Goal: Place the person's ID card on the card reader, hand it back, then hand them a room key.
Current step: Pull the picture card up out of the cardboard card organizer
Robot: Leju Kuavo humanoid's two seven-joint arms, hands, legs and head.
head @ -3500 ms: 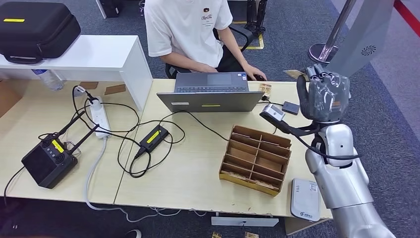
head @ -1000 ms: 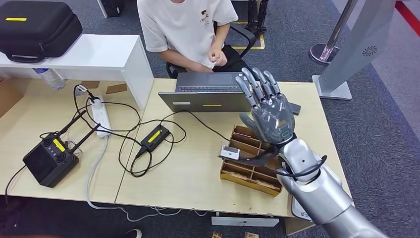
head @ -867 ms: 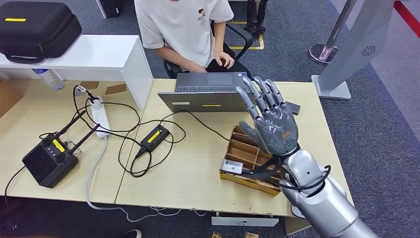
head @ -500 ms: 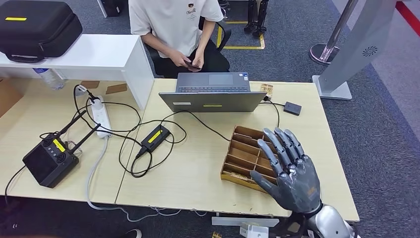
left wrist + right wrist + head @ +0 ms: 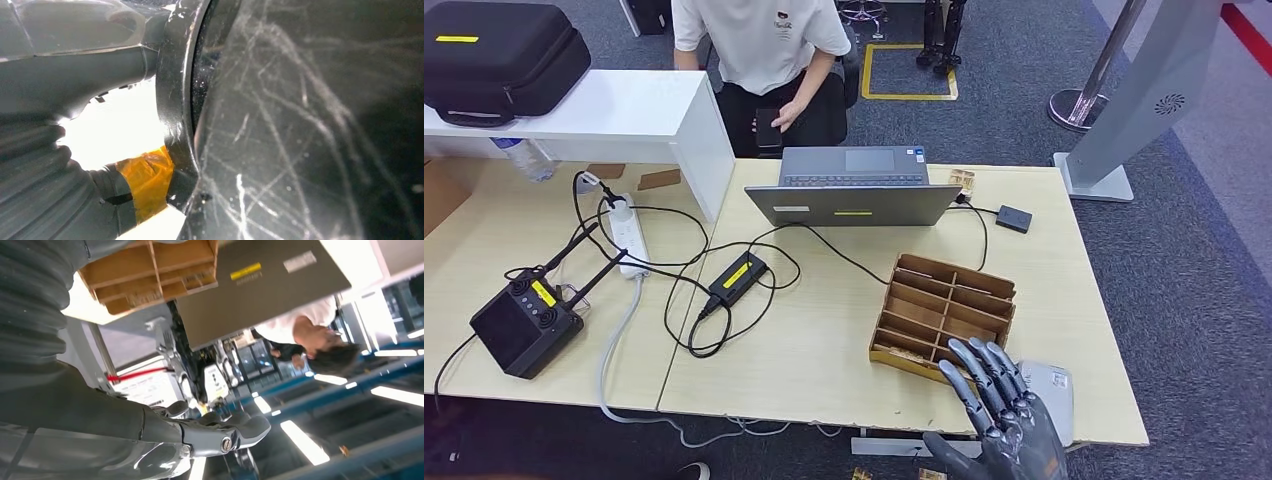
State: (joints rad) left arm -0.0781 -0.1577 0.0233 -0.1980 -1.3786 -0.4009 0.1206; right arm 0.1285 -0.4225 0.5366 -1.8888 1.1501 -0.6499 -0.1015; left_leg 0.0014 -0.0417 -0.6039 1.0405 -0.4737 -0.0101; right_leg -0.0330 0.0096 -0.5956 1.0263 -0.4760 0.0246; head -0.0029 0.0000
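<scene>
My right hand (image 5: 1001, 420) hangs low at the table's near edge, fingers spread, holding nothing. It covers part of the white card reader (image 5: 1056, 388) lying at the near right corner. In the right wrist view the same hand (image 5: 215, 435) shows its thumb free, with the wooden box (image 5: 150, 270) beyond it. The wooden compartment box (image 5: 942, 315) has small patterned cards in its nearest row. The person (image 5: 764, 45) sits back from the table with a dark flat object (image 5: 767, 126) in one hand. My left hand (image 5: 40, 190) is pressed close against a dark scratched surface, fingers hidden.
An open laptop (image 5: 854, 190) stands at the far edge, cabled to a small black device (image 5: 1014, 218). A power strip (image 5: 627, 235), an adapter (image 5: 735, 276) and a black box (image 5: 524, 325) with loose cables lie to the left. A white shelf (image 5: 624, 105) holds a black case.
My right hand has dropped from above the wooden box down past the table's near edge, uncovering the box. The person has rolled back from the laptop and now holds a dark flat object.
</scene>
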